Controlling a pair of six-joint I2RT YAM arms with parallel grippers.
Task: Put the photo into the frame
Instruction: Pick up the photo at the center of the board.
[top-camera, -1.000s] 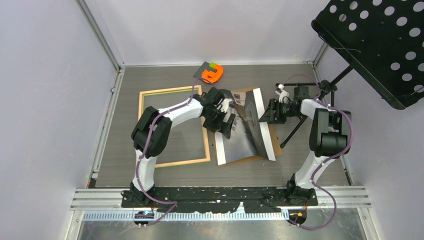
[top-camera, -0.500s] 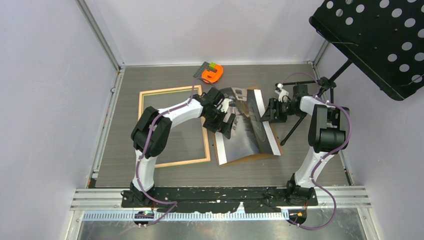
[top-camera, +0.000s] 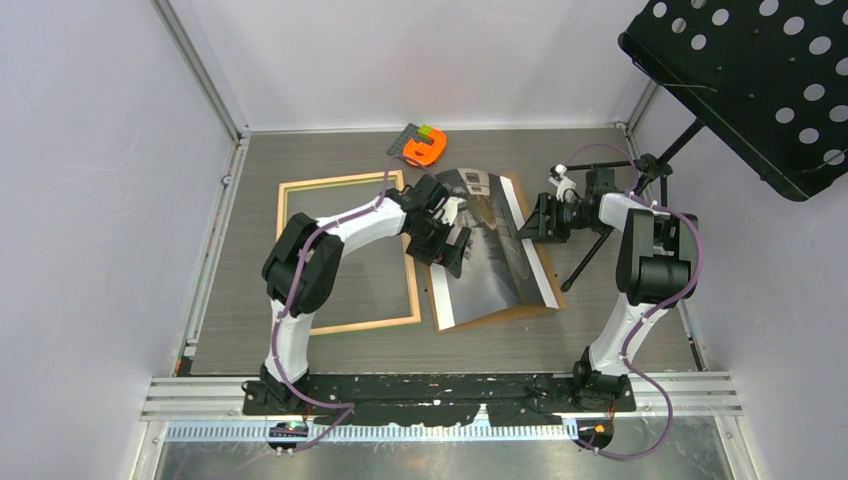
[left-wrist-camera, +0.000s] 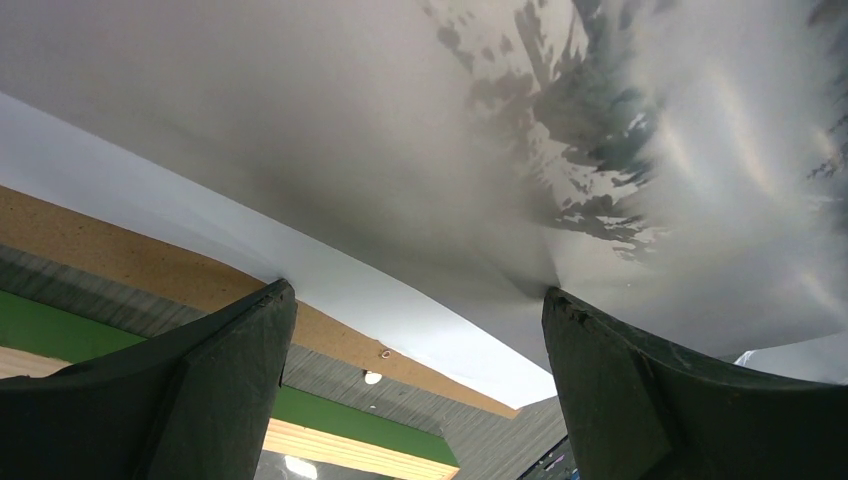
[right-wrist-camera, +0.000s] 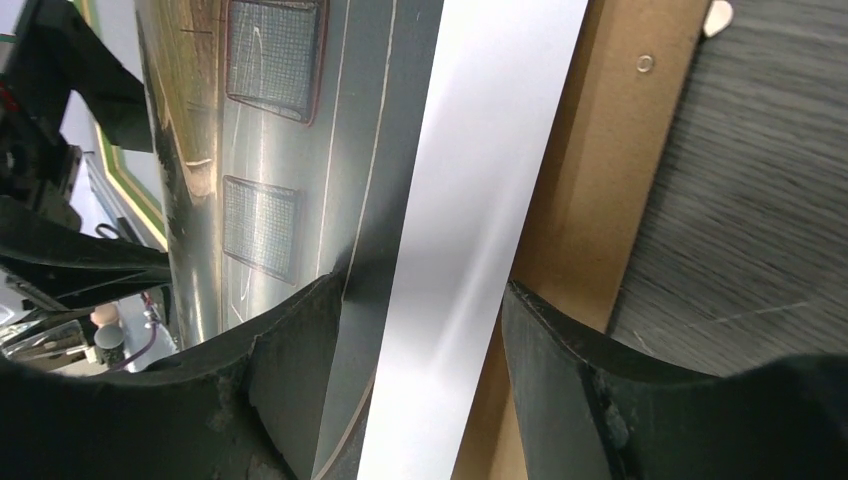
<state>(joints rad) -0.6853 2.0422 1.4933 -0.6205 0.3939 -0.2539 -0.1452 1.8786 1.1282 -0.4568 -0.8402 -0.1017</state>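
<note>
The photo (top-camera: 490, 255) now lies curved on the brown backing board (left-wrist-camera: 90, 245) mid-table, right of the frame (top-camera: 340, 180). Left end effector (top-camera: 455, 245) gapes wide over it; right end effector (top-camera: 530, 225) straddles its white band, fingers apart.

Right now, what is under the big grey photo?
A brown backing board sits under the photo. Only its edges peek out. Its middle is covered, so that part cannot be seen.

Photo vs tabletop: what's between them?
The brown backing board. The right wrist view shows its edge sticking out from under the white band of the photo, with the grey table beyond.
</note>
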